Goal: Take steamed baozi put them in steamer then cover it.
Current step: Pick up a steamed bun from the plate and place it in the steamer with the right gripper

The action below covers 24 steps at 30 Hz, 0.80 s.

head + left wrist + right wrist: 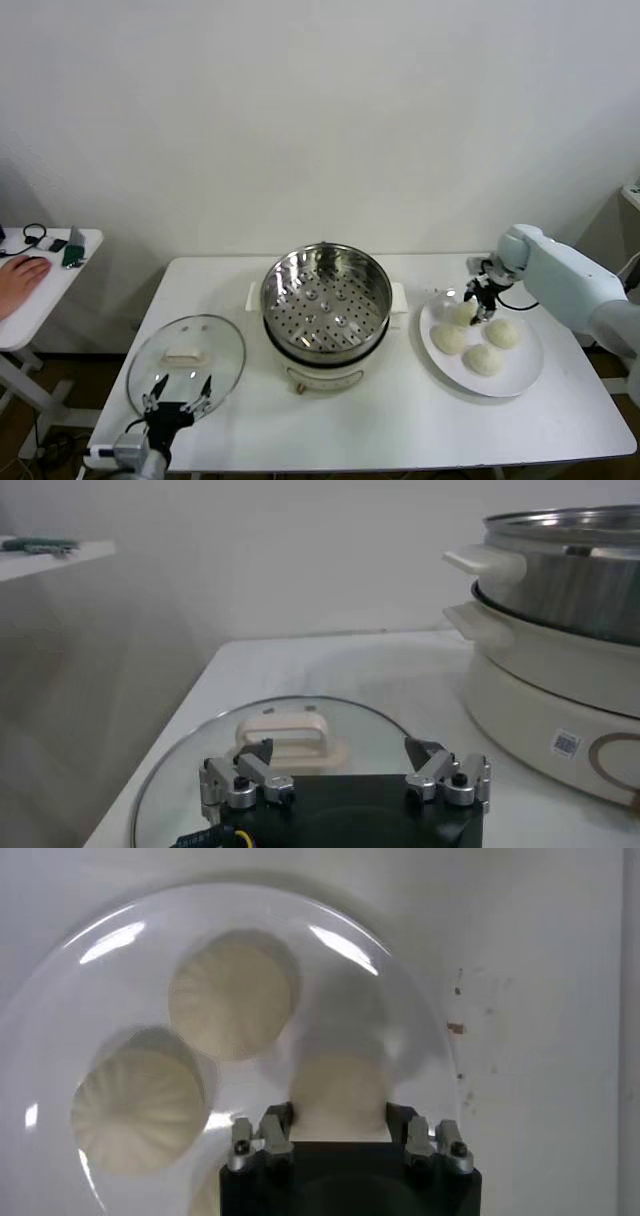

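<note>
White table (400, 420) holds it all. The steel steamer (326, 300) sits in the middle on its white base, with its tray of holes bare. The glass cover (187, 357) lies flat on the table to the robot's left of the steamer. A white plate (520, 385) lies to the steamer's right, and four buns (484, 359) sit on it.

From the head view, the right gripper (472, 303) is down at the far left edge of the plate, on top of one bun (462, 314). Its fingers look tiny there, so the grip is hard to see. The right wrist view shows it well: the right gripper (340, 1133) has a bun (338, 1098) squeezed between its two fingers, one on each side. Two more buns (232, 996) lie just past it on the plate (400, 998), close but not touching the fingers. The fourth bun is mostly hidden there.

The left gripper (176, 395) hangs at the near edge of the cover. The left wrist view shows what the head view cannot: the left gripper (345, 770) has its fingers spread wide with nothing between them. The cover's white handle (288, 738) sits just beyond them, and the cover (200, 770) lies under them. The steamer's side (560, 590) stands off to one side in that view.

A small side table (45, 285) with a hand (20, 277) on it stands far to the left.
</note>
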Each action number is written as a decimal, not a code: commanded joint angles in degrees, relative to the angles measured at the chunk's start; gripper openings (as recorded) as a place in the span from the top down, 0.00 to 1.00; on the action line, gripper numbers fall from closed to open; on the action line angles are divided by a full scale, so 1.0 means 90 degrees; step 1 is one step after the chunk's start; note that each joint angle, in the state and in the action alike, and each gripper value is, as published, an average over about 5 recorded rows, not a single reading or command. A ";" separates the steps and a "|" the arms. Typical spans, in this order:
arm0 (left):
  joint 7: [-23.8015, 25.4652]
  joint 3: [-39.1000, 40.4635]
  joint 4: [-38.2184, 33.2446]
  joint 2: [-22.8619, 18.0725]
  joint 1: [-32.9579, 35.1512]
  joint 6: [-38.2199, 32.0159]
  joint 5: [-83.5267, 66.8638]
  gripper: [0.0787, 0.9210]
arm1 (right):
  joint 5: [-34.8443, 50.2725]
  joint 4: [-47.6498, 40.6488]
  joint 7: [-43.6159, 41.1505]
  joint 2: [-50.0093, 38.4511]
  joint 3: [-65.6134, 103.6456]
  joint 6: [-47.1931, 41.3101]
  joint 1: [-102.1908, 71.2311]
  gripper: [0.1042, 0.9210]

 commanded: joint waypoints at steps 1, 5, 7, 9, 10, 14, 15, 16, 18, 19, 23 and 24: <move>0.0003 -0.0005 -0.0022 0.0015 0.0004 -0.0003 0.0006 0.12 | 0.0608 0.0723 -0.0040 -0.0201 -0.0972 0.0115 0.1079 0.36; 0.0002 0.0009 -0.0024 0.0037 0.0000 -0.0012 0.0008 0.12 | 0.1382 0.1447 -0.0209 -0.0171 -0.2217 0.0548 0.2922 0.36; 0.0001 0.0034 -0.0007 0.0045 -0.0018 -0.0009 0.0011 0.12 | 0.1814 0.1864 -0.0255 -0.0029 -0.2706 0.0806 0.3804 0.36; 0.0000 0.0059 0.0012 0.0053 -0.0038 -0.0007 0.0016 0.12 | 0.2139 0.2438 -0.0258 0.0144 -0.3005 0.1084 0.4510 0.36; 0.0000 0.0067 0.0016 0.0054 -0.0046 -0.0007 0.0018 0.12 | 0.2204 0.2710 -0.0250 0.0216 -0.3045 0.1207 0.4730 0.36; 0.0001 0.0085 0.0021 0.0062 -0.0075 -0.0005 0.0019 0.12 | 0.2211 0.3872 -0.0119 0.0557 -0.3009 0.1829 0.5225 0.36; 0.0001 0.0090 0.0020 0.0064 -0.0081 -0.0005 0.0019 0.12 | 0.2149 0.4146 -0.0067 0.0656 -0.2970 0.1988 0.5253 0.36; 0.0000 0.0094 0.0020 0.0064 -0.0087 -0.0005 0.0020 0.12 | 0.2050 0.4391 -0.0013 0.0760 -0.2935 0.2132 0.5249 0.36; 0.0000 0.0099 0.0017 0.0058 -0.0102 -0.0004 0.0023 0.12 | 0.1808 0.4762 0.0081 0.0984 -0.2907 0.2388 0.5173 0.36; -0.0001 0.0100 0.0016 0.0055 -0.0111 -0.0004 0.0025 0.12 | 0.1614 0.4908 0.0132 0.1113 -0.2903 0.2518 0.5087 0.36; -0.0003 0.0097 -0.0002 0.0040 -0.0126 -0.0017 0.0060 0.12 | 0.0685 0.4819 0.0369 0.1601 -0.2820 0.2935 0.4433 0.36; -0.0003 0.0089 -0.0015 0.0042 -0.0118 -0.0025 0.0065 0.12 | 0.0499 0.4699 0.0431 0.1692 -0.2780 0.3013 0.4241 0.36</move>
